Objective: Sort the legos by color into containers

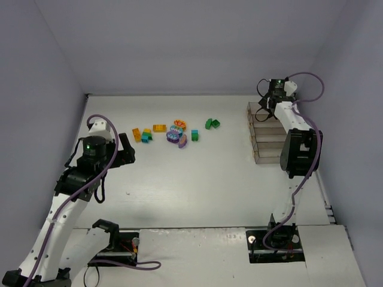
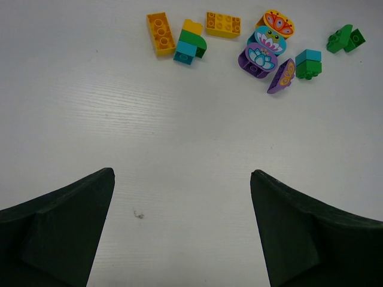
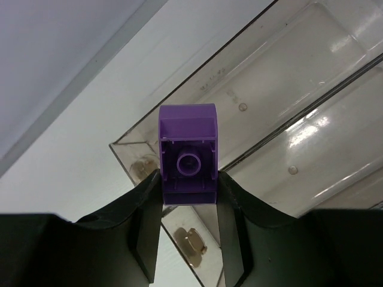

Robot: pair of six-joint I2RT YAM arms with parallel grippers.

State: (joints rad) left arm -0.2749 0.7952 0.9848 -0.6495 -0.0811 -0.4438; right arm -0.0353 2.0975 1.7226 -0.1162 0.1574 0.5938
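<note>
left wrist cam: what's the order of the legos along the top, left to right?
Angled orange brick → yellow-green-teal clump → second orange brick → rounded printed cluster → teal-on-green brick → green pair. The pieces inside the rounded cluster overlap, so they are not ordered.

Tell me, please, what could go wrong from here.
The purple brick in the right gripper hangs near the corner of the containers; released here, it might strike the rim and fall outside. The rounded legos ahead of the open left gripper touch each other; a grasp may push neighbours.
</note>
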